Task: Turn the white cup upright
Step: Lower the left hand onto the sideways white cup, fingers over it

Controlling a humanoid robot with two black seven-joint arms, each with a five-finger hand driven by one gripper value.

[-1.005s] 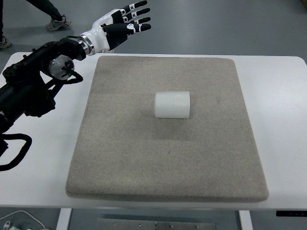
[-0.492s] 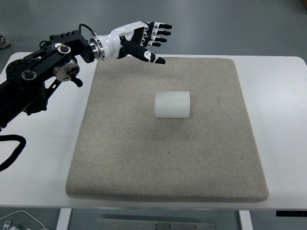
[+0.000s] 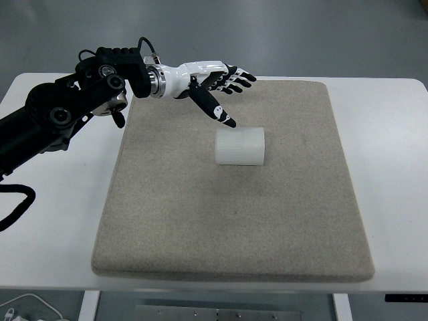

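A white ribbed cup [image 3: 240,146] lies on its side near the middle of the beige mat [image 3: 200,221], its axis running left to right. My left hand [image 3: 224,90], white with black fingertips, hovers just above and behind the cup's left end. Its fingers [image 3: 239,77] are spread and hold nothing, and the thumb [image 3: 215,108] points down toward the cup without clearly touching it. The black left arm [image 3: 60,117] reaches in from the left edge. No right arm shows.
The mat lies on a white table [image 3: 394,134] with bare margins on both sides. A black cable loop [image 3: 17,207] hangs at the left edge. Grey floor lies beyond the table's far edge.
My left hand has swung from beyond the table's far left corner rightward and down over the mat, ending close to the cup. The cup has not moved.
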